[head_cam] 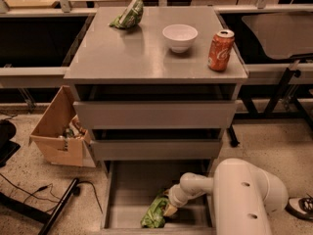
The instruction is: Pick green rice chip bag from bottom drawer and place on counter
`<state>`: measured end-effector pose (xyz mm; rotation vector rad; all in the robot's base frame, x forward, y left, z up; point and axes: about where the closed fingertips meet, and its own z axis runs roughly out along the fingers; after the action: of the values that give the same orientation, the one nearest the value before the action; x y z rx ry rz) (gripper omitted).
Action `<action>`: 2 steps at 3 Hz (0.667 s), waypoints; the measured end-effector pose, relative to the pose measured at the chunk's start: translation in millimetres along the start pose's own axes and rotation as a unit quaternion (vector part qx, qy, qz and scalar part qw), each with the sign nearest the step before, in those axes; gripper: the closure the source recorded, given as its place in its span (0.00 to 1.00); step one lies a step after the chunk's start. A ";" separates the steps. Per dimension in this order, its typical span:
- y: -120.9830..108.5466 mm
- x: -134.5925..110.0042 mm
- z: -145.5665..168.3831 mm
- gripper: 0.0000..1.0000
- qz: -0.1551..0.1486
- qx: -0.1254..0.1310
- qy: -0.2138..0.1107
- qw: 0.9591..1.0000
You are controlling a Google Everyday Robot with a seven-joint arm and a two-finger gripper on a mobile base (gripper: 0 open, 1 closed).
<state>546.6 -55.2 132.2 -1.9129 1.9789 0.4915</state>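
Note:
The green rice chip bag [154,213], bright lime green and crumpled, lies on the floor of the open bottom drawer [128,190], near its front. My gripper [168,209] reaches down into the drawer from the right, its tip against the bag's right side. My white arm [244,197] is in the lower right. The grey counter [142,53] is the top of the drawer cabinet above.
On the counter stand a darker green bag [128,14] at the back left, a white bowl [180,36] and a red soda can [220,50] at the right. Two closed grey drawers [155,114] sit above the open one. A cardboard box [57,129] stands on the floor left.

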 end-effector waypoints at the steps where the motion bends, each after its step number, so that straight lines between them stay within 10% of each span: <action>1: 4.2 -9.9 -7.2 0.96 0.008 0.018 -0.030 0.999; 2: 6.6 -37.5 -57.5 1.00 -0.008 0.028 -0.042 0.999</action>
<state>540.8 -49.2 200.7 -1.8436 1.9027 0.4991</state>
